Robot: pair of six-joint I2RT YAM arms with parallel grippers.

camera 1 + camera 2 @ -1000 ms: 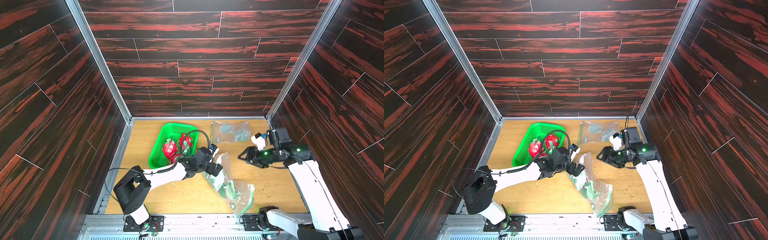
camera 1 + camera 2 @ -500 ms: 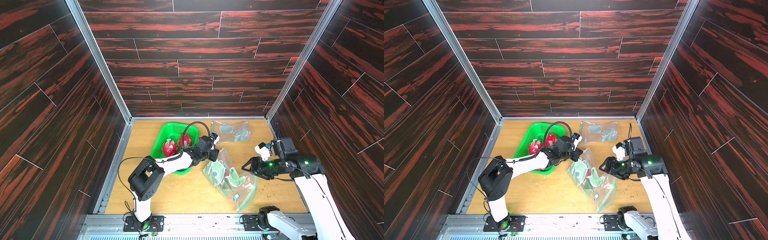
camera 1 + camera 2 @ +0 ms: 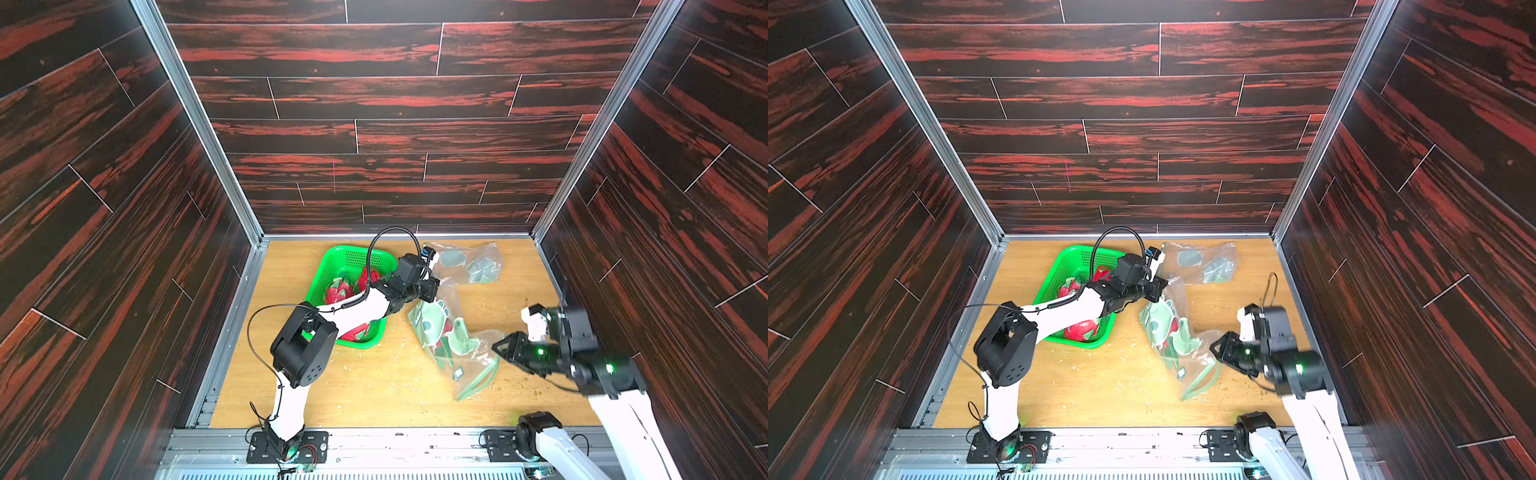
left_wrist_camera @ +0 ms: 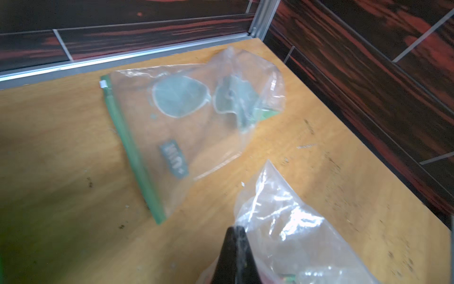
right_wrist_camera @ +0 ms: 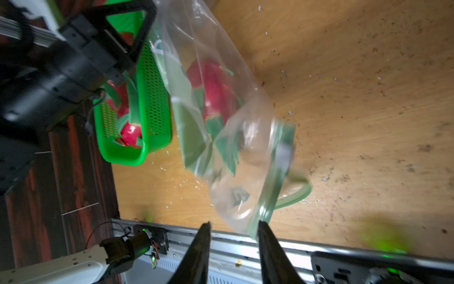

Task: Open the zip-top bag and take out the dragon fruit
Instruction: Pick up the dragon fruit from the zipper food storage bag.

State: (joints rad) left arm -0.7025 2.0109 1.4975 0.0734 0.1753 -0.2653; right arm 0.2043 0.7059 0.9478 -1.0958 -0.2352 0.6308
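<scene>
At the left of the desk (image 3: 374, 395), toward the back, we are seeing a green basket (image 3: 353, 252). Three dragon fruit (image 3: 338, 291) are lying inside it, partly covered by the left arm reaching over its rim.

Just right of the basket, the left claw (image 3: 432, 291) is clenching on the upper corner of the zip-top bag (image 3: 457, 353). In the left wrist view we are watching its dark tips (image 4: 233, 236) pressing together with clear plastic bunching beside them. The bag is hanging from that corner and slanting down onto the desk. Another dragon fruit (image 5: 216, 93) is resting inside it, red showing among green scales. The bag's green zip strip (image 5: 294, 196) is bowing out in a loop at the low end.

Behind it, near the back wall, a second bag (image 3: 469, 262) is lying flat.

Farthest right, the right claw (image 3: 496, 347) is hovering at the zip end, released. In the right wrist view its jaws are standing apart, with the bag's mouth edge reaching in between the tips, and we cannot tell whether they are touching it
</scene>
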